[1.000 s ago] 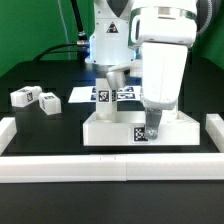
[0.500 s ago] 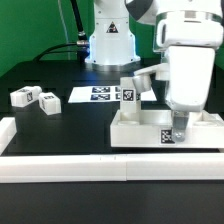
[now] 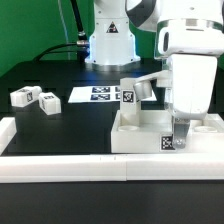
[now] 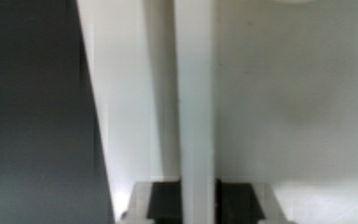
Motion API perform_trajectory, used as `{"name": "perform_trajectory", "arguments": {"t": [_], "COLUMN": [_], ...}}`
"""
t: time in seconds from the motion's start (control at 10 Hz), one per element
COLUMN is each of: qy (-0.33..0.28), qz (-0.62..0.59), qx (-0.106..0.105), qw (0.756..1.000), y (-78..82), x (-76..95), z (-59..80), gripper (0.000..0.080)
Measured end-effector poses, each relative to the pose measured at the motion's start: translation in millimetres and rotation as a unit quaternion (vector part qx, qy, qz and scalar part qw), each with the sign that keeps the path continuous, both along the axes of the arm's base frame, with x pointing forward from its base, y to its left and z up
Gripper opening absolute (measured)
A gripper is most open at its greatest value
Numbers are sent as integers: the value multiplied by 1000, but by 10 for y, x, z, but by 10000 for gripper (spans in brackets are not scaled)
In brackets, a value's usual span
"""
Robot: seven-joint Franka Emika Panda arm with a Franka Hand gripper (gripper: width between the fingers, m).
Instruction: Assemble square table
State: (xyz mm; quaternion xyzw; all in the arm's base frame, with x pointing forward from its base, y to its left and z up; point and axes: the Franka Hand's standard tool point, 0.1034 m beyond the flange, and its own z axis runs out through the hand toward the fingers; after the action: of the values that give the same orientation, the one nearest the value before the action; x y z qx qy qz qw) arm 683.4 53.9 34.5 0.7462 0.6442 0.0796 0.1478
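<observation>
The square table's white panel lies flat on the dark table, toward the exterior view's right. My gripper comes straight down onto its front wall, beside a small tag, and is shut on that wall. In the wrist view the white wall runs between my two dark fingers, and the gripper is shut on it. One tagged white leg stands at the panel's far corner. Two more loose legs lie at the exterior view's left.
The marker board lies flat behind the panel, near the robot's base. A long low white border wall runs along the front, and its side piece closes off the left. The wall's right end sits close to the panel.
The gripper and the panel it grips have slid toward the exterior view's right, and the leg on the far corner went along. The two loose legs stayed put.
</observation>
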Motion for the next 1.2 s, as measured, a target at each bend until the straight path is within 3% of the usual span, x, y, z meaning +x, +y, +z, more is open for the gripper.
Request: {"name": "perform_trajectory", "arguments": {"t": [0.2, 0.3, 0.4, 0.5, 0.6, 0.7, 1.2], "qy": [0, 0, 0, 0, 0, 0, -1], "qz": [-1, -1, -1, -1, -2, -2, -4], "qx": [0, 0, 0, 0, 0, 0, -1], "qw": [1000, 1000, 1000, 1000, 1000, 1000, 1000], "y": [-7, -9, -12, -15, -17, -19, -52], "x": [0, -1, -1, -1, 0, 0, 17], "z": [-2, -3, -3, -3, -3, -4, 38], "gripper": [446, 446, 572, 572, 635, 645, 649]}}
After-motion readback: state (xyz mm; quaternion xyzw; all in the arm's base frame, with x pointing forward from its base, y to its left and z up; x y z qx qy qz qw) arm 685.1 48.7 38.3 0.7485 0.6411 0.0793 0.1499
